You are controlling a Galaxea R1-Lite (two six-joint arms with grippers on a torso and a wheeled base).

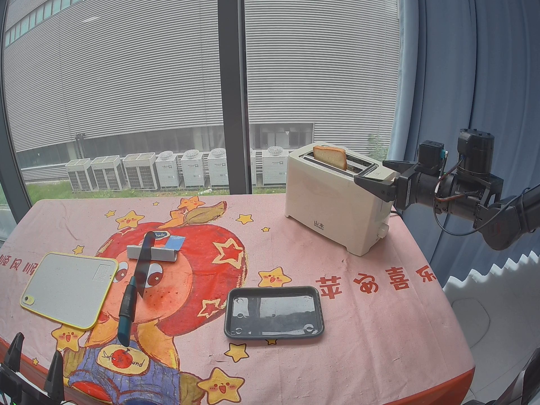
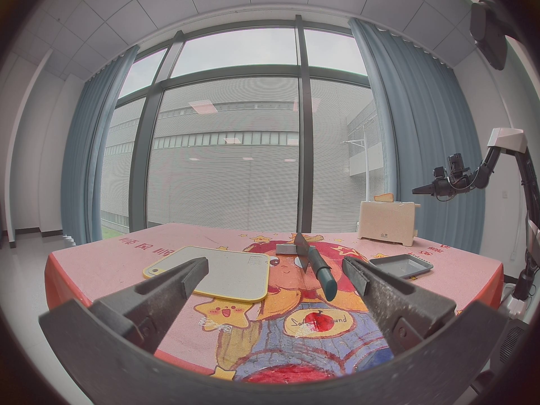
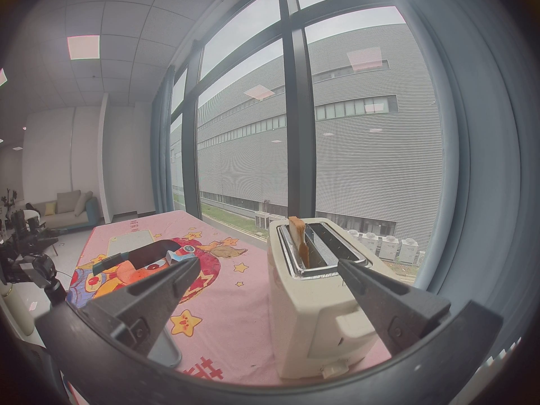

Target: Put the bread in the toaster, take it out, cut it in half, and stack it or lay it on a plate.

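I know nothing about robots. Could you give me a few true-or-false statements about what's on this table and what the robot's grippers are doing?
A bread slice stands in the toaster. True.
The right gripper holds the bread. False: the right gripper is open and empty, near the toaster.
The knife lies on the cutting board. False: the knife lies beside the cutting board, blade propped on a small stand.
The dark plate holds nothing. True.
The left gripper is open. True.

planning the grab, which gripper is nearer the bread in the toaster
Right. The right gripper is open beside the toaster, close to the bread; the left gripper is at the near left corner of the table.
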